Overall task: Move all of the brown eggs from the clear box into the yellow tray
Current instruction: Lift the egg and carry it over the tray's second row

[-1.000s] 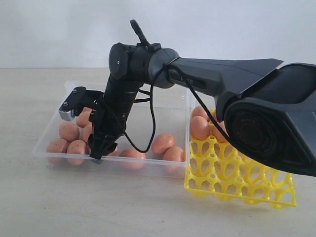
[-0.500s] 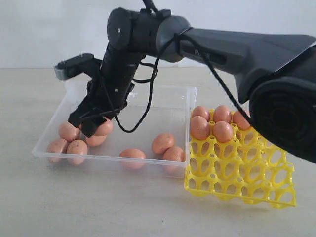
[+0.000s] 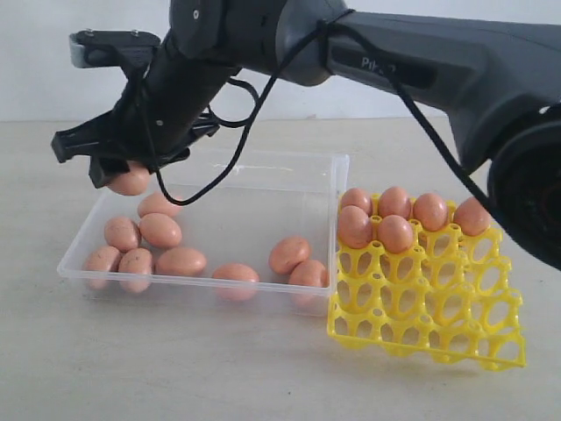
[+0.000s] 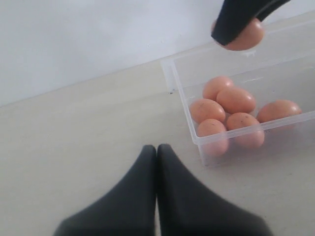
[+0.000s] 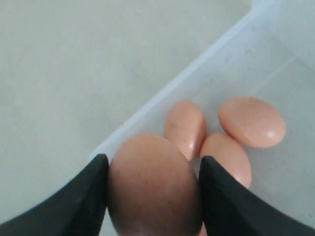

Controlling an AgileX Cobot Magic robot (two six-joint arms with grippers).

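Left gripper (image 4: pixel 156 148): the two dark fingers are pressed together with no gap, and they hold and touch nothing. It hangs over bare table (image 4: pixel 74 128) outside the left end of the box (image 3: pixel 263 210). Right gripper (image 5: pixel 152 162): its arm reaches across from the right side of the scene to the left end of the box. The fingers are spread wide and pinch one brown egg, the held egg (image 5: pixel 155 191), with one finger against each side of the shell. The held egg hangs above the far-left corner of the box, over the rim, clear of the box floor and of the eggs below it. Nine loose eggs (image 3: pixel 160 230) lie on the box floor. Six are clustered at the left end beneath the gripper, and three lie along the near wall toward the right end. The yellow tray (image 3: pixel 412 303) stands just beside the right end of the box. It carries six seated eggs (image 3: pixel 395 233): four along the far row and two in the next row at its left side. The remaining cups are open.
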